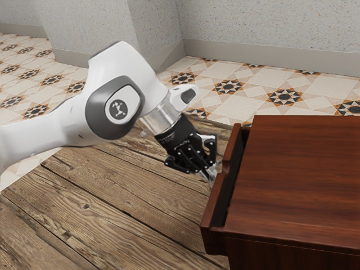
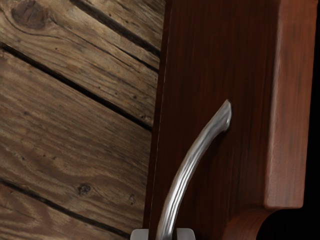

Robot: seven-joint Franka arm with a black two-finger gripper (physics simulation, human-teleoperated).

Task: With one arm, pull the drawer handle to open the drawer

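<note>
A dark red-brown wooden cabinet stands at the exterior view's right. Its drawer front sticks out a little from the cabinet body, with a dark gap behind it. My black gripper is pressed up against that front. In the wrist view a curved silver handle runs along the drawer front, and two grey fingertips sit tight on either side of its near end. The gripper is shut on the handle.
Worn wooden floorboards lie under the arm, and patterned tiles stretch to the grey walls behind. The white arm comes in from the exterior view's left.
</note>
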